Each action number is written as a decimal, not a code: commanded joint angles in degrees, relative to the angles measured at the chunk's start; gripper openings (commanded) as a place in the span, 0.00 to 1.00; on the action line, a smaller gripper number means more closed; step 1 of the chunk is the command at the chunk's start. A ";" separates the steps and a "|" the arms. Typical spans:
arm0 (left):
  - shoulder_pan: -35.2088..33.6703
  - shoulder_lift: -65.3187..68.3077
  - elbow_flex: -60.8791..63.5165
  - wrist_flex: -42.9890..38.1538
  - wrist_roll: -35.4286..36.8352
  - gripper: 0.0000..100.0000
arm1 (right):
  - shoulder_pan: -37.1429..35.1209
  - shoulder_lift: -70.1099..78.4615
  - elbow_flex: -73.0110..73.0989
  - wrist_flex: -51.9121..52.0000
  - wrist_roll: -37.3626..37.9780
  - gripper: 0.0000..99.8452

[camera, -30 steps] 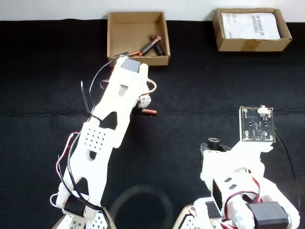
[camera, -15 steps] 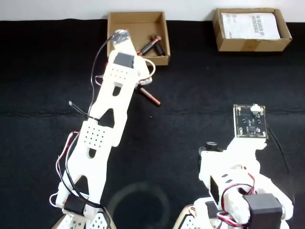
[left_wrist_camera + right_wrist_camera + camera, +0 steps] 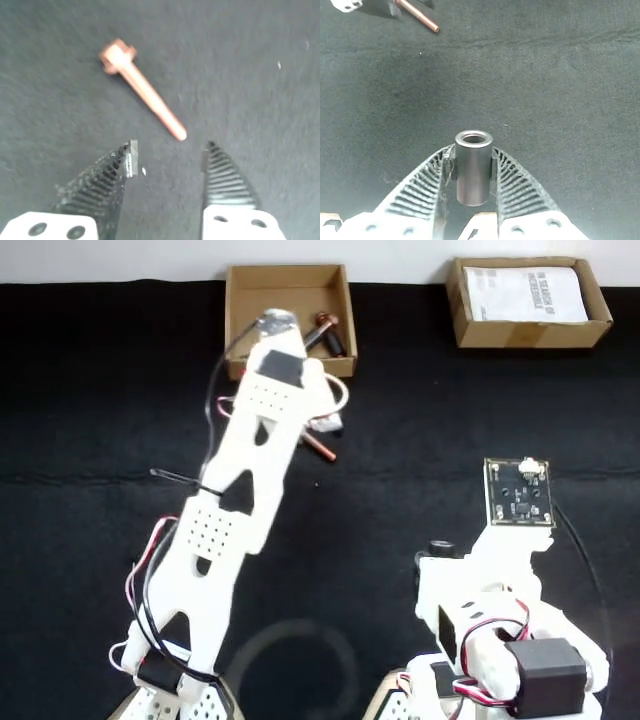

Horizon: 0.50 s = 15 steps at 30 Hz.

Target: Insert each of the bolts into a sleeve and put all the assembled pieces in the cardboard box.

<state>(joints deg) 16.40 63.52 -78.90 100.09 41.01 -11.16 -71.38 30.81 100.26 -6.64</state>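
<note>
The high camera looks down at a slant on the desk [image 3: 90, 440]; both wrist cameras, nearer, share the bolt [image 3: 322, 448] toward twelve o'clock.

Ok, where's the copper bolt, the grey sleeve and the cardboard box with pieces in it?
bolt [image 3: 142, 92]: left wrist view, middle of its shank.
sleeve [image 3: 473, 175]: right wrist view, on its side wall.
cardboard box [image 3: 290, 290]: high view, bare part of its floor.
</note>
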 commanded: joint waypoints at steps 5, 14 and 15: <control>-0.48 -4.18 -1.89 -2.81 0.44 0.24 | 0.40 -0.40 0.13 -0.40 -0.18 0.01; -4.00 0.22 -2.15 -6.86 0.44 0.24 | 0.40 -0.40 0.22 -0.48 -0.18 0.01; -4.18 0.84 -2.24 -6.77 0.44 0.24 | 0.40 -0.40 0.22 -0.57 -0.18 0.01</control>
<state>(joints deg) 12.97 64.40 -79.08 94.02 41.01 -11.16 -71.38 30.99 100.26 -6.64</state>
